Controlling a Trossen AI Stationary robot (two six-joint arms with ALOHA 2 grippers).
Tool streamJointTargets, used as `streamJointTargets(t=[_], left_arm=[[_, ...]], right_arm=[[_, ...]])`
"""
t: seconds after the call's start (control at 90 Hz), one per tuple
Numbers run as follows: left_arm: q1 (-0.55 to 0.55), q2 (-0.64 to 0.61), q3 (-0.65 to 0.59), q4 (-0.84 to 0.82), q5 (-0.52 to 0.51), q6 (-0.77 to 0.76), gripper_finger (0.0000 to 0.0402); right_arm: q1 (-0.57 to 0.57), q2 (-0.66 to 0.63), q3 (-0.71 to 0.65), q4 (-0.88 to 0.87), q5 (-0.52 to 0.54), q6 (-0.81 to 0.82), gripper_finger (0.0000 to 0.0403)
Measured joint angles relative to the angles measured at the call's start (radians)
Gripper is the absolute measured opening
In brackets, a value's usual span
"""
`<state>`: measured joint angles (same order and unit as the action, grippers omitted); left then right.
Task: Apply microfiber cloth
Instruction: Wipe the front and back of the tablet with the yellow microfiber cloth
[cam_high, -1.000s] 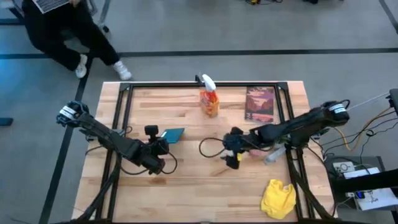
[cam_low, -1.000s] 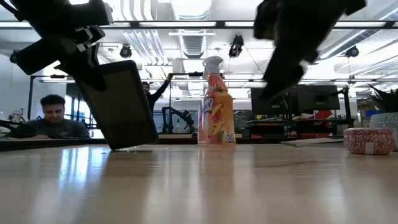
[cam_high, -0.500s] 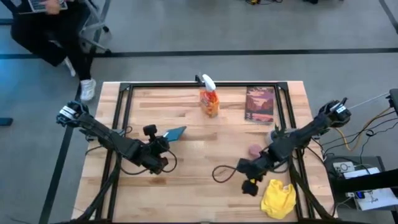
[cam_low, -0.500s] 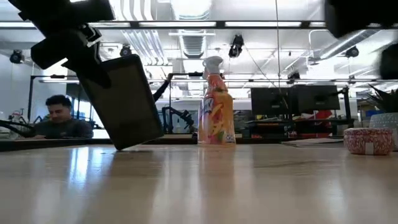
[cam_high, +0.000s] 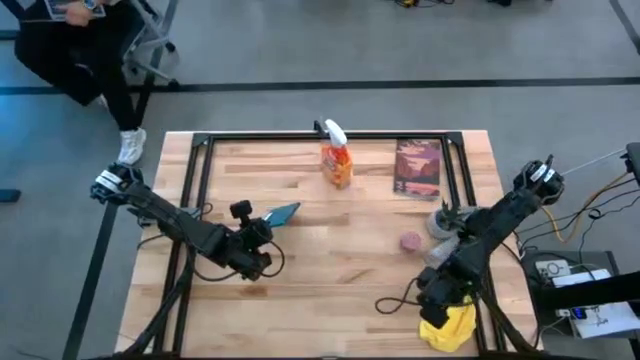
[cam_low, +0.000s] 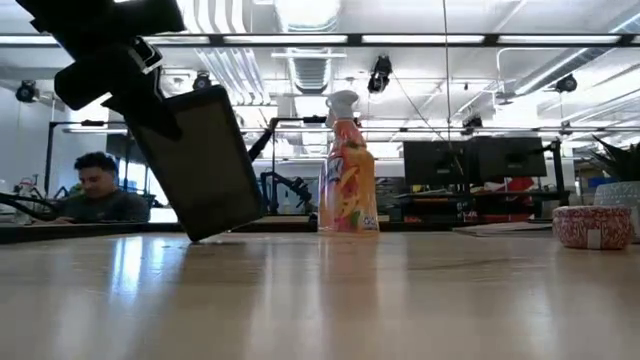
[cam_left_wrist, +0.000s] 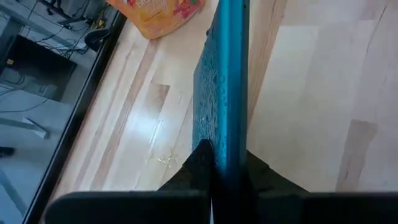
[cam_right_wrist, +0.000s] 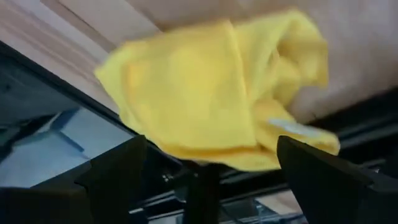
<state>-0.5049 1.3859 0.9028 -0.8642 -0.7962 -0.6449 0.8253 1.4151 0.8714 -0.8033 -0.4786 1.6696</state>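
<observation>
The microfiber cloth (cam_high: 450, 325), bright yellow and crumpled, lies at the table's near right corner. My right gripper (cam_high: 437, 298) hovers over it, open; in the right wrist view the cloth (cam_right_wrist: 211, 99) shows between the two wide-spread fingers (cam_right_wrist: 118, 171), and I cannot tell whether they touch it. Left of the middle, my left gripper (cam_high: 255, 238) is shut on a tablet (cam_high: 281, 213) with a teal back. The tablet (cam_low: 195, 165) stands tilted, with its lower corner (cam_low: 205, 238) on the table. My left gripper pinches the tablet's thin edge (cam_left_wrist: 227, 152) between its two fingers, one on the teal back and one on the other face. The tablet leans over, with its lower corner on the wood.
An orange spray bottle (cam_high: 337, 162) stands at the far middle, with a dark red book (cam_high: 417, 167) to its right. A small pink round thing (cam_high: 410, 241) and a grey one (cam_high: 440, 222) lie by the right arm. Black frame rails (cam_high: 200, 200) run along both sides.
My right gripper has swung from the table's middle toward the near right corner and now stands over the yellow cloth; it has left the low view. My left gripper keeps the tablet tilted in nearly the same place.
</observation>
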Motion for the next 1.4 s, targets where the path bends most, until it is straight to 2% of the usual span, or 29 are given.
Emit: streamJointTargets(t=[0.244, 0.433, 0.544, 0.689, 0.8, 0.933, 1.156, 1.244, 1.4], left_arm=[[0.001, 0.000, 0.000, 0.000, -0.001, 0.001, 0.0009], [0.001, 0.001, 0.000, 0.004, -0.001, 0.002, 0.0010], [0.001, 0.000, 0.000, 0.008, -0.002, 0.003, 0.0010], [0.001, 0.001, 0.000, 0.012, -0.005, 0.003, 0.0010], [0.001, 0.001, 0.000, 0.015, -0.006, 0.003, 0.0010], [0.001, 0.001, 0.000, 0.022, -0.007, 0.003, 0.0010], [0.001, 0.001, 0.000, 0.028, -0.007, 0.003, 0.0010], [0.001, 0.002, 0.000, 0.031, -0.009, 0.007, 0.0010], [0.001, 0.003, -0.001, 0.034, -0.035, 0.012, 0.0010]], right_arm=[[0.088, 0.015, -0.015, 0.002, 0.001, 0.139, 0.0343], [0.091, 0.100, -0.017, 0.029, -0.020, 0.097, 0.0343], [0.081, 0.171, -0.017, 0.129, -0.025, 0.037, 0.0343], [0.027, 0.263, -0.017, 0.263, -0.041, -0.043, 0.0324], [-0.052, 0.304, -0.005, 0.312, -0.082, -0.123, 0.0294], [-0.168, 0.318, 0.020, 0.316, -0.078, -0.234, 0.0259], [-0.349, 0.323, 0.122, 0.318, 0.062, -0.464, 0.0200], [-0.405, 0.322, 0.196, 0.322, 0.190, -0.615, 0.0175], [-0.472, 0.323, 0.307, 0.319, 0.478, -0.902, 0.0129]])
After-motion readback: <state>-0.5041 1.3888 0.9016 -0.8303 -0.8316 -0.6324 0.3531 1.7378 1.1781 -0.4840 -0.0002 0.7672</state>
